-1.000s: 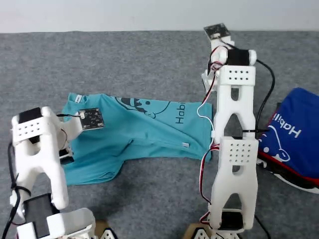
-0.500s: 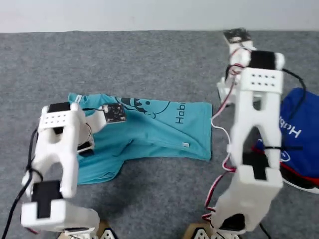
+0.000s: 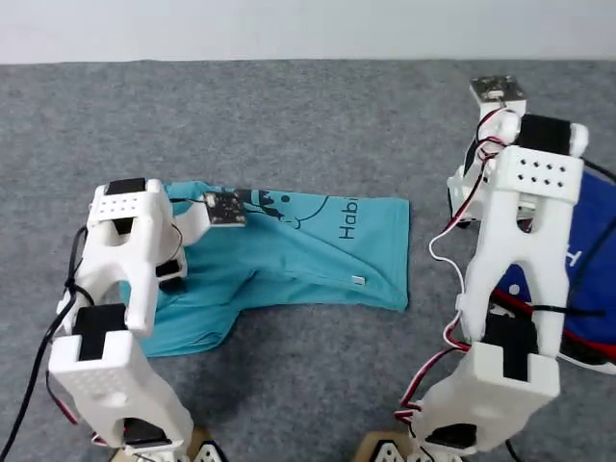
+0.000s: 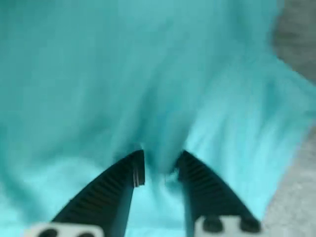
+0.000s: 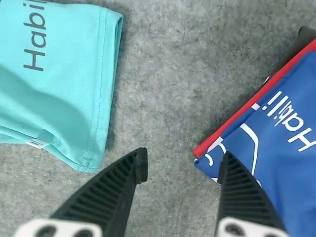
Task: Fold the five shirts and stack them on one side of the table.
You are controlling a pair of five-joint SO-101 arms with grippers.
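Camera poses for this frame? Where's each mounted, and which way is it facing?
High: fixed above, looking down on the table, both arms, teal shirt, blue shirt.
Left wrist: on left arm, close over teal shirt; left gripper closing.
Right wrist: on right arm, facing table between shirts; right gripper open.
Shared: high and right wrist show both shirts.

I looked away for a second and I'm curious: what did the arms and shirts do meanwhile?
The right gripper swung rightward off the edge of the teal shirt and now hangs open over bare table beside the blue shirt. The left gripper moved inward, farther over the teal shirt. Neither took hold of anything. Both shirts lie as before.
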